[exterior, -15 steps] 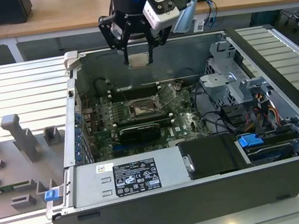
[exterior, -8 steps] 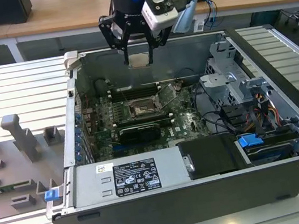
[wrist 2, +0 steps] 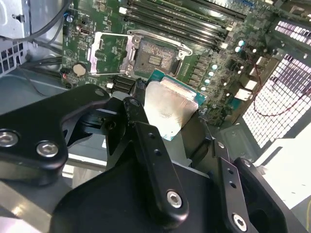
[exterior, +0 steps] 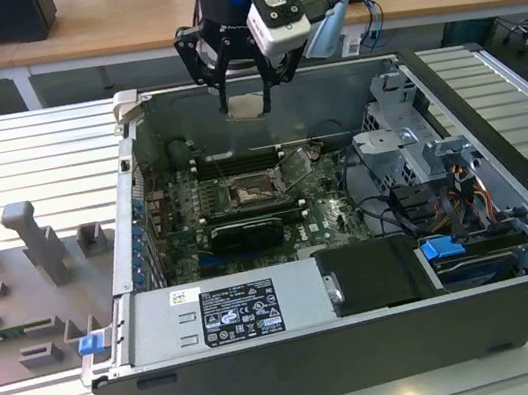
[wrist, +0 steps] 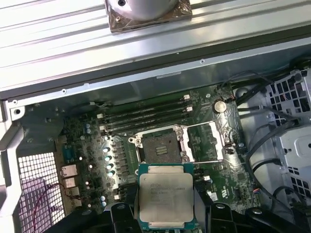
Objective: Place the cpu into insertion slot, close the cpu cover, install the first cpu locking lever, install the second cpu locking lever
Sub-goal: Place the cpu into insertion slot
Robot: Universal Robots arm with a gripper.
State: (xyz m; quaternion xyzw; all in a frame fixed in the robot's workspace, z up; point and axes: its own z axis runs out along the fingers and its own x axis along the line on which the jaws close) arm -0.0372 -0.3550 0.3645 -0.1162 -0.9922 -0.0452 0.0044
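My gripper (exterior: 246,99) hangs above the open computer case, shut on the cpu (exterior: 247,108), a flat square chip with a pale metal face. In both wrist views the cpu (wrist: 166,196) (wrist 2: 167,109) sits between the black fingers (wrist: 121,213), held well above the board. The insertion slot (wrist: 159,148) (wrist 2: 154,58) (exterior: 246,195) lies below it on the green board, its dark centre bare. The cpu cover (wrist: 204,141) (wrist 2: 111,53) is swung open and lies flat beside the slot.
Long black memory slots (wrist: 146,116) run beside the socket. A black graphics card (exterior: 247,233), a power supply (exterior: 228,313), a drive cage (exterior: 405,133) and loose cables (exterior: 393,211) crowd the case. Grey holders (exterior: 26,288) stand at the exterior view's left.
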